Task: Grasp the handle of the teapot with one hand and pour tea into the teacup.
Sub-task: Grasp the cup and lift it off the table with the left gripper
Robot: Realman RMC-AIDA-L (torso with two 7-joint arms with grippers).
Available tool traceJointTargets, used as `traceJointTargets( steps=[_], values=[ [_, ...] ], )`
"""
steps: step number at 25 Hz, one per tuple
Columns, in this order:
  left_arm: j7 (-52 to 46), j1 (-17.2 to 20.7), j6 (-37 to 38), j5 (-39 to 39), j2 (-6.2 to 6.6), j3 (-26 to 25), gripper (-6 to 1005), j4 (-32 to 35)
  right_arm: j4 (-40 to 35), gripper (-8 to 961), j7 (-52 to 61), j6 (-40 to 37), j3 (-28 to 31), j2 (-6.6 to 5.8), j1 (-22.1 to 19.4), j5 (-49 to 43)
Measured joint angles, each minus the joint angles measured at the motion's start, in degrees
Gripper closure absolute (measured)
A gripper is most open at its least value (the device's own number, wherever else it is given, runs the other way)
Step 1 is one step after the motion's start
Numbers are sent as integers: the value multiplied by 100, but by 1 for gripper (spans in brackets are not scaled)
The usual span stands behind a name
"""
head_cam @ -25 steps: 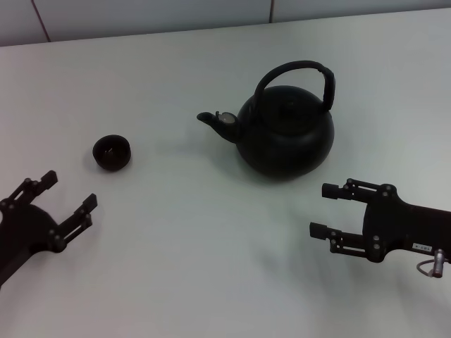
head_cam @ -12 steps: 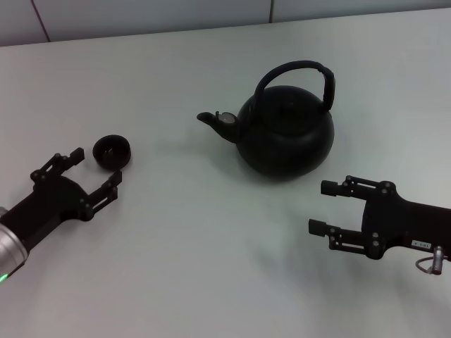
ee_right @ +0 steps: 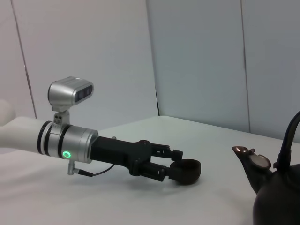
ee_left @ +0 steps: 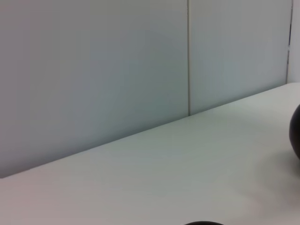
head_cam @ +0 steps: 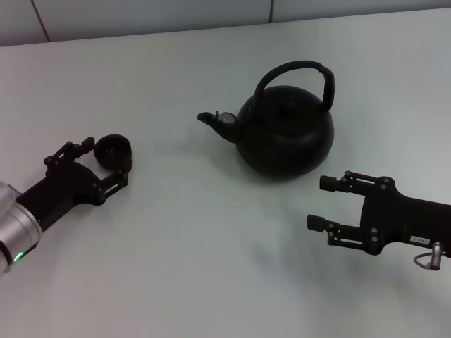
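The glossy black teapot stands upright near the table's middle, its spout pointing left and its arched handle raised over the lid. The small black teacup sits at the left. My left gripper is open, one finger on each side of the teacup; whether they touch it I cannot tell. The right wrist view shows the same: the left gripper at the teacup, with the teapot to the side. My right gripper stands open, near and right of the teapot, holding nothing.
The white table runs back to a pale panelled wall. In the left wrist view only the teacup's rim and a sliver of the teapot show against table and wall.
My left gripper has moved forward and right from the near left corner until its fingers flank the teacup. The right gripper has shifted only slightly. Teapot and teacup have not moved.
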Motion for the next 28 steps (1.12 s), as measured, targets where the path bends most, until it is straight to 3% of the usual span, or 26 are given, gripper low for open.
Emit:
traceJointTargets(
  steps=[28],
  values=[
    [59, -271, -508, 0, -13, -89, 243, -136, 0, 240, 11, -8, 0, 0, 62, 73]
  ],
)
